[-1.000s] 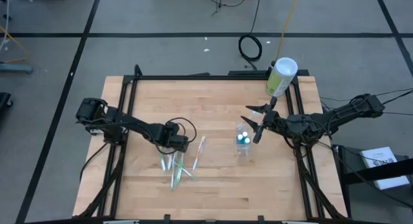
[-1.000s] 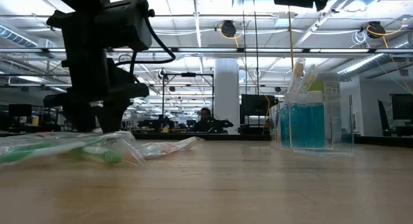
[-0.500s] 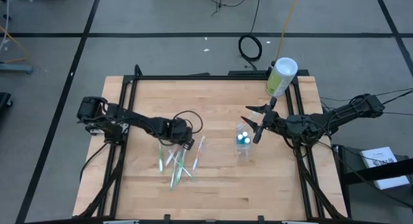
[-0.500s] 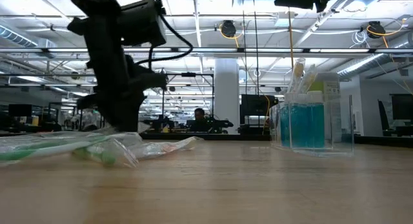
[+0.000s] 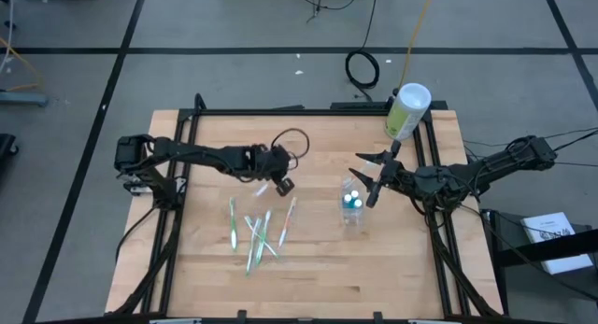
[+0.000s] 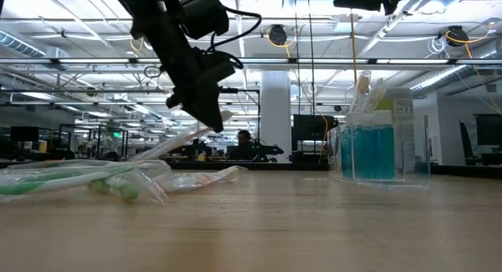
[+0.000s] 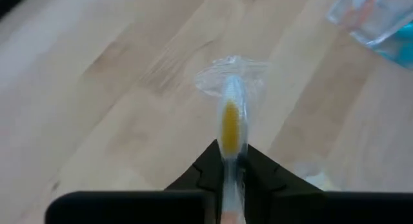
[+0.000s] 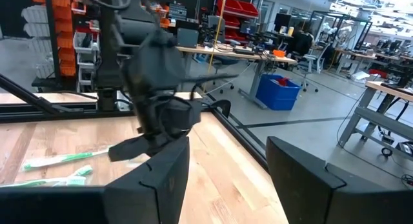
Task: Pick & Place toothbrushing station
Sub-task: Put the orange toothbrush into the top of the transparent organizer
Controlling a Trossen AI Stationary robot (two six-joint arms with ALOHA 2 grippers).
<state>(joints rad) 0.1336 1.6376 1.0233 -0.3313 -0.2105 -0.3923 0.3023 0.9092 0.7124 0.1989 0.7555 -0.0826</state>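
Toothbrush (image 7: 230, 124) pinched in left gripper (image 5: 279, 185) — yellow core visible only in wrist view, right gripper (image 5: 372, 179) spread.

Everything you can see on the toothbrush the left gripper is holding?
The wrapped toothbrush is slim and pale with a yellow-orange patch, sealed in clear crinkly film. The left gripper is shut on one end; the other end sticks out past the fingers. In the low view it hangs tilted, clear of the table, above the loose toothbrushes. Only the gripper touches it.

A wooden table (image 5: 308, 259) holds wrapped toothbrushes (image 5: 254, 232) at seven o'clock. A clear cup (image 5: 352, 204) stands at three o'clock. A pale-green canister (image 5: 407, 110) occupies one o'clock.
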